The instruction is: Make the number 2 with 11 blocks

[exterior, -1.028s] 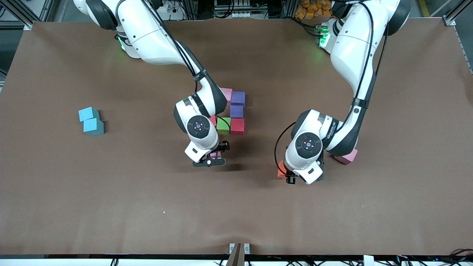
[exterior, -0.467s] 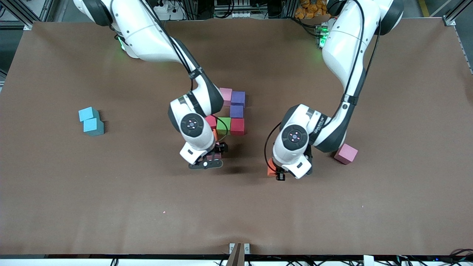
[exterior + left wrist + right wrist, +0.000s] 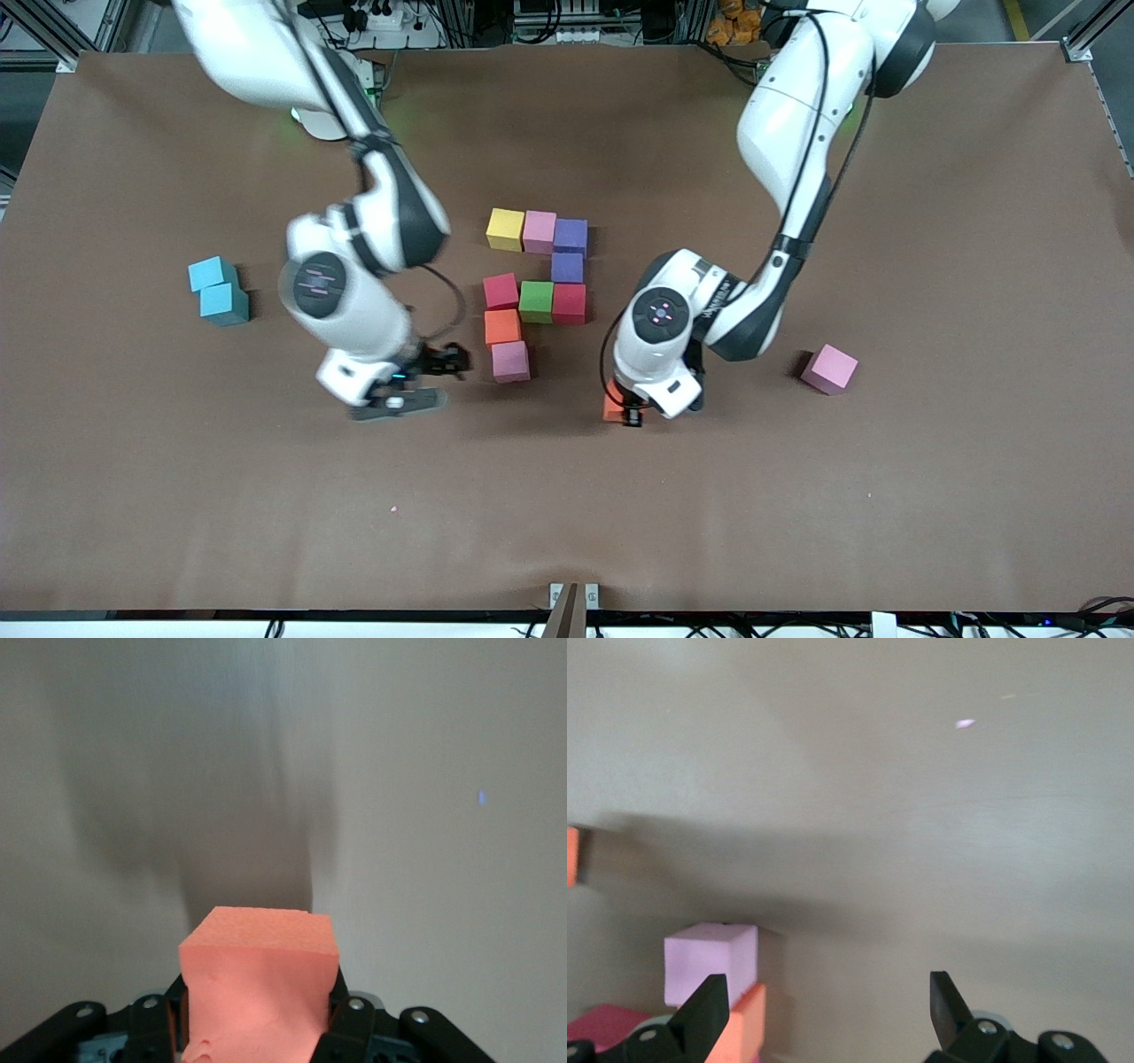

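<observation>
We see the right gripper (image 3: 416,377), fingers spread, pulled off the just-placed pink foam cube (image 3: 511,361) toward its end, while the left gripper (image 3: 627,409) carries in a pinched orange foam cube (image 3: 261,983) for the digit's base.

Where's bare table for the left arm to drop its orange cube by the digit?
Bare beside the pink block that ends the digit, toward the left gripper, shut on the orange cube. Open right gripper crowds that block's right-arm side. Also bare around the lone pink cube.
</observation>
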Controlling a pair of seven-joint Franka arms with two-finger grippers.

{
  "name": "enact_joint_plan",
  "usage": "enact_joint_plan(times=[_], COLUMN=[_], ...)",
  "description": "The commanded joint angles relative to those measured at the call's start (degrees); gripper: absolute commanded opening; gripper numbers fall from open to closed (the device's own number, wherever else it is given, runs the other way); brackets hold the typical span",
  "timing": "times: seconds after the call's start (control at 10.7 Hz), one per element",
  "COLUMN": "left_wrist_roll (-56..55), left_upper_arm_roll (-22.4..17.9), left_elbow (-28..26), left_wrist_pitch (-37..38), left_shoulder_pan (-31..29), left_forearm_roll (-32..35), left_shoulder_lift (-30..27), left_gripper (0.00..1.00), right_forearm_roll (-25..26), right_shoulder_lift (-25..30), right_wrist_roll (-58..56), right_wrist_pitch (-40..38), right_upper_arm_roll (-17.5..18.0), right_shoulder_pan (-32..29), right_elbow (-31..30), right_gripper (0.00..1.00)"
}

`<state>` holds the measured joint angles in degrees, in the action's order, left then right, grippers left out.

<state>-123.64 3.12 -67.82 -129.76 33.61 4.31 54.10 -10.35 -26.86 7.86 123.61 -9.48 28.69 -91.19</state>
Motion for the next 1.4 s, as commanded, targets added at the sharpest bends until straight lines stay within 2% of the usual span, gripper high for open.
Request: enact_joint_plan(times=[0.0, 0.19, 0.37, 0.75, 0.93, 1.12, 1.21, 1.31], left_wrist_roll=[-2.22, -3.36, -5.38, -10.12, -11.36, -11.36, -11.45, -11.45], left_upper_arm_roll=[-1.10, -1.10, -0.75, -0.22, -0.31, -0.31, -0.31, -0.31], left_elbow=[5.50, 5.51, 5.51, 5.51, 5.51, 5.51, 5.51, 5.51], left_wrist_pitch=[0.30, 0.03, -0.76, -1.46, -2.42, -2.87, -3.30, -3.66], left_shoulder_pan=[3.21, 4.53, 5.85, 8.14, 8.92, 9.28, 9.37, 9.81], left_forearm_roll=[-1.06, -1.06, -1.15, -1.15, -1.50, -1.59, -1.68, -1.94], left_shoulder_lift=[3.47, 3.65, 3.91, 4.52, 4.96, 5.14, 5.40, 5.66], left_gripper=[0.36, 0.36, 0.36, 0.36, 0.36, 0.36, 0.36, 0.36], right_forearm_roll=[-0.81, -0.64, 6.44, 8.41, 12.44, 12.72, 12.72, 12.72], right_shoulder_lift=[9.70, 13.04, 15.85, 24.12, 24.31, 24.66, 24.05, 23.96], right_wrist_roll=[-5.19, -13.71, -15.24, -14.98, -15.15, -15.07, -14.63, -14.02], right_wrist_pitch=[-4.21, -10.64, -13.73, -21.27, -28.82, -32.53, -37.69, -39.48], right_upper_arm_roll=[1.04, 2.87, 7.09, 7.02, 5.62, 4.82, 4.91, 4.82], right_shoulder_pan=[-6.24, -13.53, -20.57, -27.88, -28.25, -28.77, -28.95, -29.39], right_elbow=[-7.25, -7.51, -7.51, -8.13, -1.92, 1.53, 4.59, 5.83], right_gripper=[1.00, 1.00, 1.00, 1.00, 1.00, 1.00, 1.00, 1.00])
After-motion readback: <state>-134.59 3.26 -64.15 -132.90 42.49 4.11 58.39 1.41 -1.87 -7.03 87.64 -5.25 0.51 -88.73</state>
